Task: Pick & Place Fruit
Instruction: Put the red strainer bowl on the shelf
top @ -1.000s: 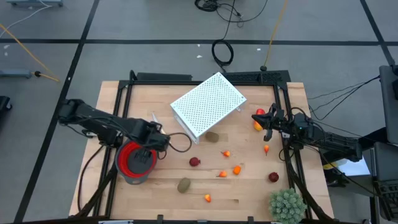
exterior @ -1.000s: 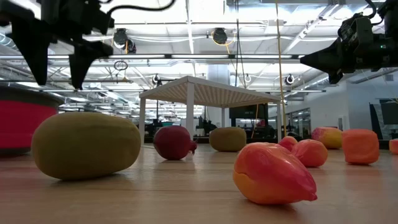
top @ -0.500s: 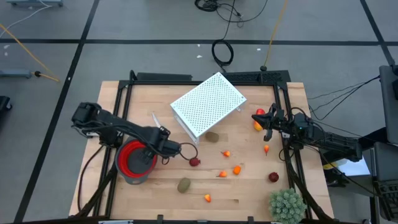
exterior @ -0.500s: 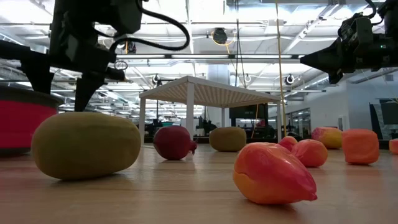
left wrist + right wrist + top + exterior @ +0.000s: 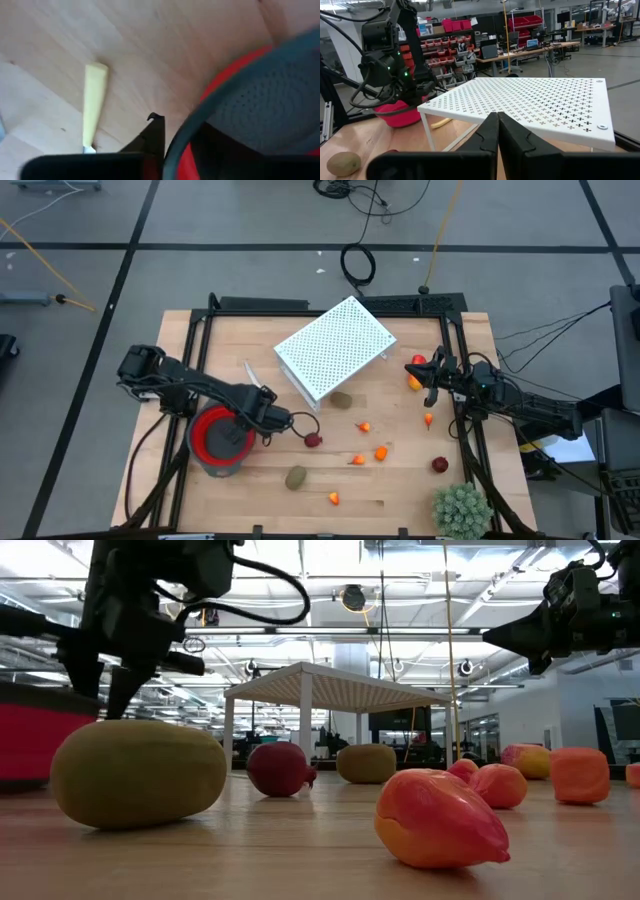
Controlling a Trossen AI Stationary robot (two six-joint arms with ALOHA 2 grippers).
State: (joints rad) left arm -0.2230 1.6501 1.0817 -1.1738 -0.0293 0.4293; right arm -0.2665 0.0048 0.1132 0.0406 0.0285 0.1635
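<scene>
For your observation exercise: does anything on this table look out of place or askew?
Yes. The white perforated stand sits skewed to the table's edges, and the fruit lies scattered over the wood, none visibly in the red bowl.

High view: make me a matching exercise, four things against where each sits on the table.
Things:
1. red bowl
2. white perforated rack
3. spiky green plant ball
4. cream-handled knife

Places:
A. near right corner
B. far centre
C. under the left arm, near left
D. between bowl and rack

Pairs: 1-C, 2-B, 3-A, 4-D
</scene>
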